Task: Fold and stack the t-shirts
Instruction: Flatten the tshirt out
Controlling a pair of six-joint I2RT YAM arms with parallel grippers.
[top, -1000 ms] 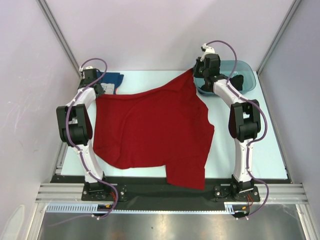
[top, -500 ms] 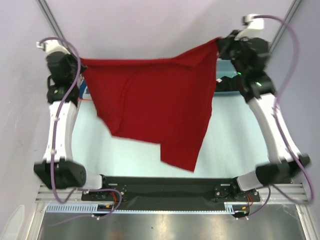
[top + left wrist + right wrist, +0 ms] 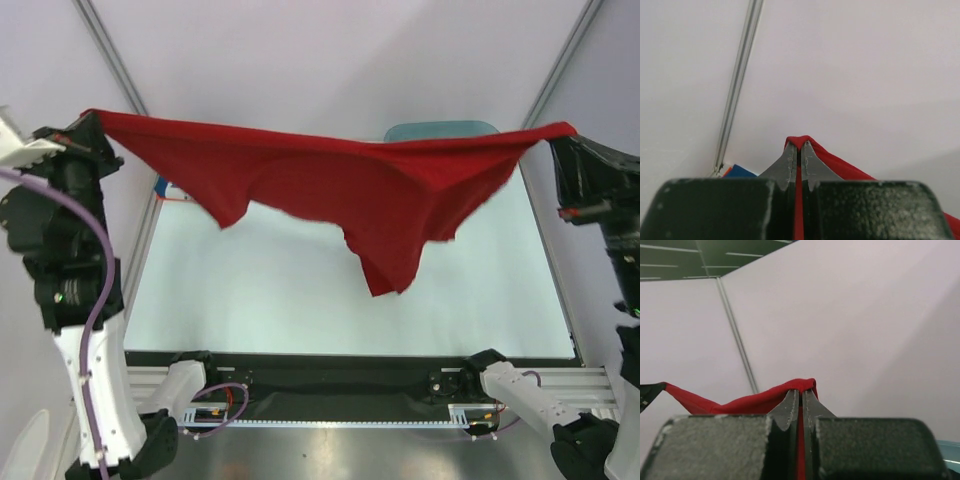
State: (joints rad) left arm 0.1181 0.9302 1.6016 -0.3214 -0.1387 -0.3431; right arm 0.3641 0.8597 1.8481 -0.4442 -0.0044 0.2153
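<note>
1. The red t-shirt hangs in the air, stretched between my two arms. Its long axis runs left to right across the top view, well above the table.
2. The left gripper is clamped on the shirt's left corner. Its wrist view shows red cloth pinched between closed fingers and running off to the right.
3. The right gripper is clamped on the opposite corner, and from there the cloth runs leftward toward the other arm.
4. The right gripper sits somewhat higher than the left, so the right one is nearer the top camera. The shirt's body hangs below and between them, sagging slightly along the top edge.
5. The lowest flap droops right of centre and looks clear of the table.
6. I judge the next move is laying the shirt flat. Both arms would need to descend together, and that right-of-centre flap should touch first.
7. The teal tub sits behind the top edge, toward the right.
</note>
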